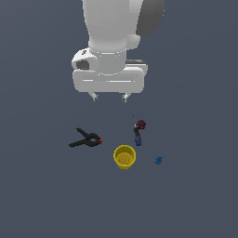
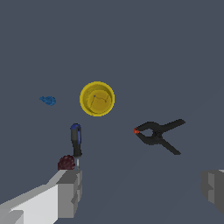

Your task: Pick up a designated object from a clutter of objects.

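I have the gripper (image 1: 109,97) hanging above the clutter with its fingers spread wide and nothing between them. Going across the exterior view from its left: one black spring clamp (image 1: 86,140) lies out to that side of the gripper, one yellow cup (image 1: 124,156) sits nearest the camera, one dark red ball (image 1: 141,124) lies below the gripper and off toward the exterior view's right, touching one slim black-and-blue tool (image 1: 137,135), then one tiny blue block (image 1: 158,160). I judge I must shift that way and descend; the ball has no long axis.

You get flat, even, dim light on a dark grey floor (image 1: 42,195): no cast shadows, no glare, slightly soft low-resolution renders, no edge distortion.
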{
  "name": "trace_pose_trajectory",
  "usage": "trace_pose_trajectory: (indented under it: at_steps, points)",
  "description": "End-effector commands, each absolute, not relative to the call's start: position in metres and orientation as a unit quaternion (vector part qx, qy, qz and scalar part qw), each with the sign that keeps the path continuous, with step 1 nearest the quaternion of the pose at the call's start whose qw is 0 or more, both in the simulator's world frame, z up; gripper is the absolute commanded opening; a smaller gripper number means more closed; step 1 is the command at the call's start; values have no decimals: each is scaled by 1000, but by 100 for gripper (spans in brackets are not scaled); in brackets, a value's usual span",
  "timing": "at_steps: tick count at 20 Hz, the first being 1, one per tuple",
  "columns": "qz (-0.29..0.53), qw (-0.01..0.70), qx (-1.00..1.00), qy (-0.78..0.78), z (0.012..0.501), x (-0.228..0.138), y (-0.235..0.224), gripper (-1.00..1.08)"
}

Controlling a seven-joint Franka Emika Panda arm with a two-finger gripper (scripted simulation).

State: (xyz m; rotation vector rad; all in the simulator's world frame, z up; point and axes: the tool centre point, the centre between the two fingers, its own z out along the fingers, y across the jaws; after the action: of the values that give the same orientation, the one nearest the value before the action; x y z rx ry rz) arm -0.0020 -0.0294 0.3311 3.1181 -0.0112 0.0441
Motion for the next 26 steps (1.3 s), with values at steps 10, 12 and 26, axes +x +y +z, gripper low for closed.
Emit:
trace_pose_trajectory:
  at_steps: [10, 12, 26]
  points:
    - [12, 14, 1000, 1, 287, -4, -2, 100]
    - [12, 15, 1000, 2, 272, -6, 7, 100]
    - [6, 11, 1000, 18, 144, -59, 91, 100]
